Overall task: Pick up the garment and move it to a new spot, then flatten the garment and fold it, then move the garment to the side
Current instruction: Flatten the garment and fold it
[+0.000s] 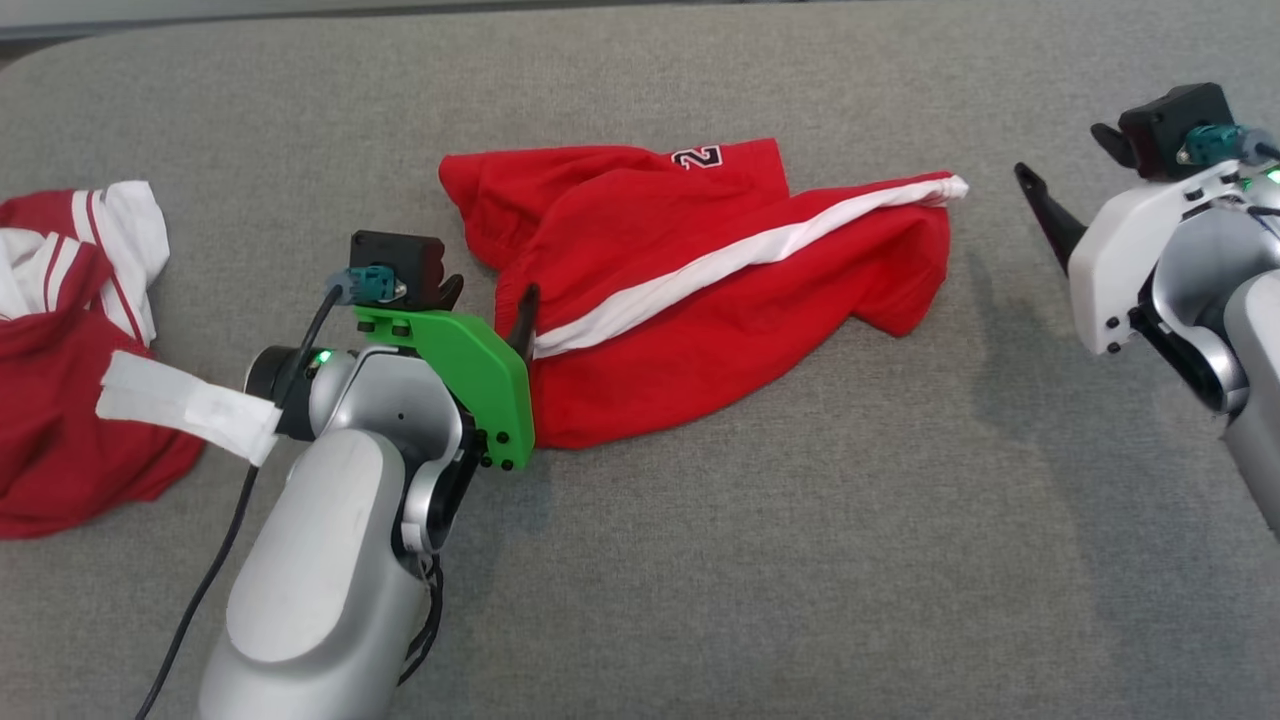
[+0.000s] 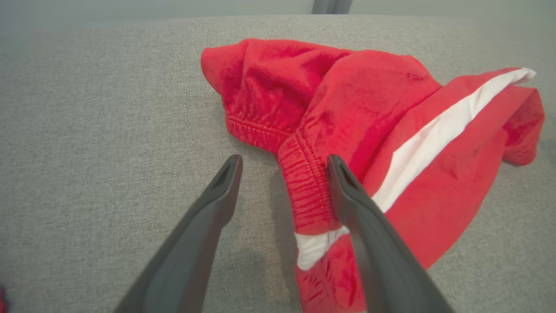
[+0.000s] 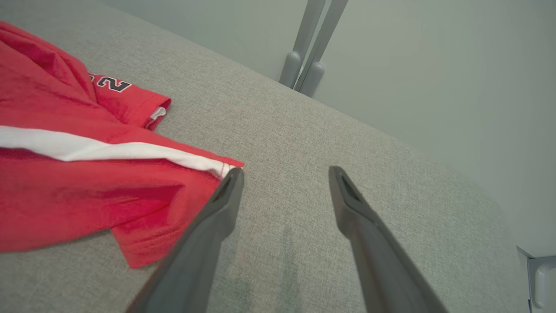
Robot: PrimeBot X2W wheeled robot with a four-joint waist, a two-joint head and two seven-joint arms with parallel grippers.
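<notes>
Head view: the red garment lies crumpled just above the middle of the grey counter. A white stripe runs across it from 8 o'clock up to 2 o'clock, and a number patch sits at its 12 o'clock edge. The left hand is at the garment's 9 o'clock edge with its fingers spread. The right hand is off at 3 o'clock, clear of the cloth, also spread and empty. A second red-and-white garment is heaped at the far 9 o'clock side.

Left wrist view: the left hand points toward 12 with its fingers wide. The elastic waistband of the garment lies between them. The finger on the 3 o'clock side crosses over the cloth, though whether it actually touches is hard to tell. Nothing is pinched.

Right wrist view: the right hand is spread over bare counter. The garment fills the 9 o'clock side, and the end of its white stripe reaches the tip of the nearer finger. The number patch is at 10 o'clock.
</notes>
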